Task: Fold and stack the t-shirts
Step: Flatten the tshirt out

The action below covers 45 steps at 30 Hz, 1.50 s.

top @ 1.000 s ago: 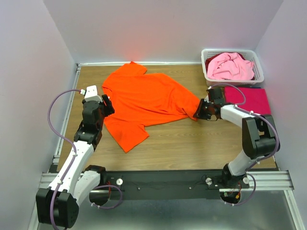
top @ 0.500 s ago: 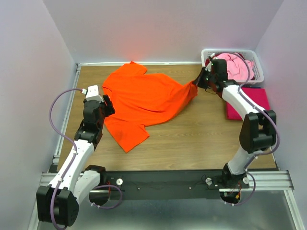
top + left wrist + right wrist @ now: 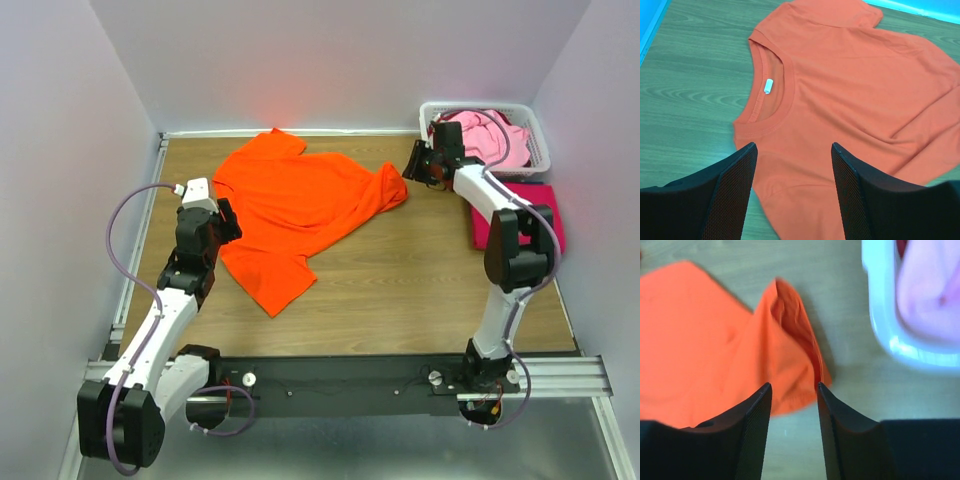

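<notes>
A bright orange t-shirt (image 3: 300, 200) lies spread on the wooden table, collar and white label toward the left (image 3: 768, 86). My left gripper (image 3: 228, 222) hovers open over its collar side (image 3: 793, 145), holding nothing. My right gripper (image 3: 412, 168) stands open just past the shirt's rumpled right hem (image 3: 790, 340), with bare table between its fingers (image 3: 793, 386). A pale pink t-shirt (image 3: 490, 138) is bunched in the basket (image 3: 932, 295). A magenta-red t-shirt (image 3: 540, 192) lies folded flat at the right edge, partly hidden by my right arm.
The white slotted basket (image 3: 480, 104) stands in the far right corner, close beside my right gripper (image 3: 885, 335). Walls enclose the table on the left, back and right. Bare wood shows in front of the orange shirt.
My right gripper pulled the orange shirt's hem up toward the far right, then opened and let it drop onto the table. The left arm has barely moved.
</notes>
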Motion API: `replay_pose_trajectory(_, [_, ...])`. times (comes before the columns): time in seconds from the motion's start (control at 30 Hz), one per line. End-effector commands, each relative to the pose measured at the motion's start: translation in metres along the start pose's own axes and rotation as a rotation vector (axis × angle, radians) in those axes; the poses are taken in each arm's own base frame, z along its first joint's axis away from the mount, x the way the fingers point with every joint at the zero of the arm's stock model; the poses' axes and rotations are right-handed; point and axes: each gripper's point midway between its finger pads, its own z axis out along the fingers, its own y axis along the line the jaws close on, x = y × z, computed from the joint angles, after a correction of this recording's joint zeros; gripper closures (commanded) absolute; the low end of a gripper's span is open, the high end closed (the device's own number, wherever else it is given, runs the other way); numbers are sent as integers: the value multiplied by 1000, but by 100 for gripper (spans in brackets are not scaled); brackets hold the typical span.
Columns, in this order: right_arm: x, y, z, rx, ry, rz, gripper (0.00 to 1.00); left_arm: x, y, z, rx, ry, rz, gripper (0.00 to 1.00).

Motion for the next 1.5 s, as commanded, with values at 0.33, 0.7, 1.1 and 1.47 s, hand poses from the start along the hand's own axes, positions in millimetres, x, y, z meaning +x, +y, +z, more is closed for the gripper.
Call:
replay_pose_trajectory(0.33, [51, 3, -9, -100, 63, 87, 69, -6, -13, 3, 57, -4, 6, 32])
replay_pose_trajectory(0.7, [65, -4, 23, -158, 100, 127, 68, 0, -16, 6, 70, 20, 8, 32])
replay_pose_trajectory(1.1, [73, -30, 31, -135, 123, 194, 64, 2, -16, 8, 72, 30, 8, 33])
replay_pose_trajectory(1.47, [71, -15, 24, -222, 138, 203, 63, 3, -17, 9, 74, 35, 9, 33])
